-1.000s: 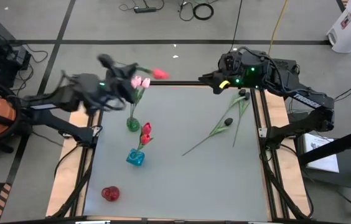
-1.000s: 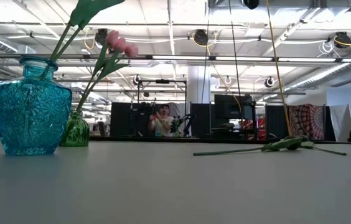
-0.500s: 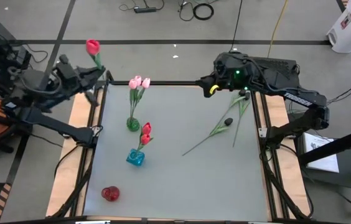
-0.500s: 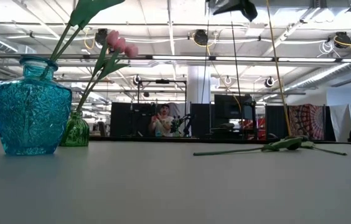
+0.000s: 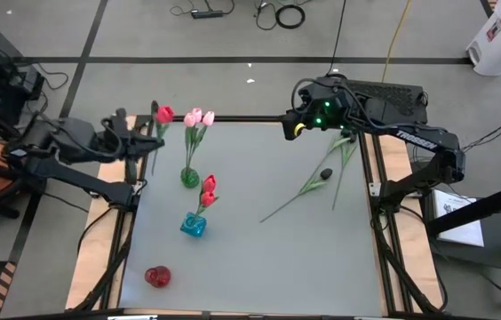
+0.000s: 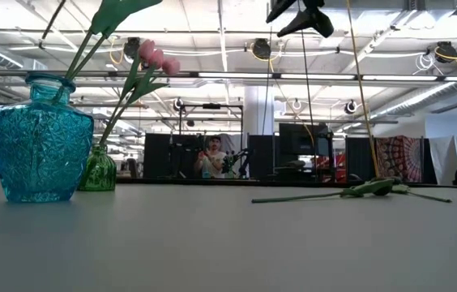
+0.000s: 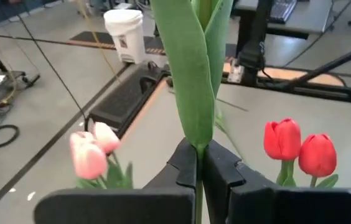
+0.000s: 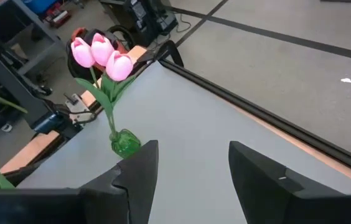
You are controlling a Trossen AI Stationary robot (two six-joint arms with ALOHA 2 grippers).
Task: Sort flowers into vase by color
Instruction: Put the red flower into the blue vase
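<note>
My left gripper point(image 5: 139, 140) is at the table's far left edge, shut on a red tulip point(image 5: 163, 114). In the left wrist view only the tulip's green leaf point(image 7: 194, 74) and stem show; its head is out of frame. A green vase point(image 5: 189, 178) holds pink tulips point(image 5: 199, 117). A blue vase point(image 5: 193, 225) holds two red tulips point(image 5: 208, 187). Three black tulips point(image 5: 325, 174) lie flat on the table at the right. My right gripper point(image 5: 291, 128) is open and empty over the table's far edge. My left gripper pinches the red tulip's stem point(image 7: 198, 177) between its two fingers, just below the base of the leaf. The fingers come from the table's left and lie across the stem. The tulip is lifted clear, its head point(image 5: 163, 114) beyond the fingers toward the far edge.
A red vase point(image 5: 156, 276) stands near the table's near left corner. In the low view the blue vase point(image 6: 42, 138) and green vase point(image 6: 97, 169) stand at the left and the black tulips point(image 6: 374, 188) lie at the right. Bare table lies between them.
My left gripper, holding the red tulip, has swung from above the pink tulips out past the table's left edge, then come back toward the table. My right gripper has shifted a little toward the table's left and come down into the low view.
</note>
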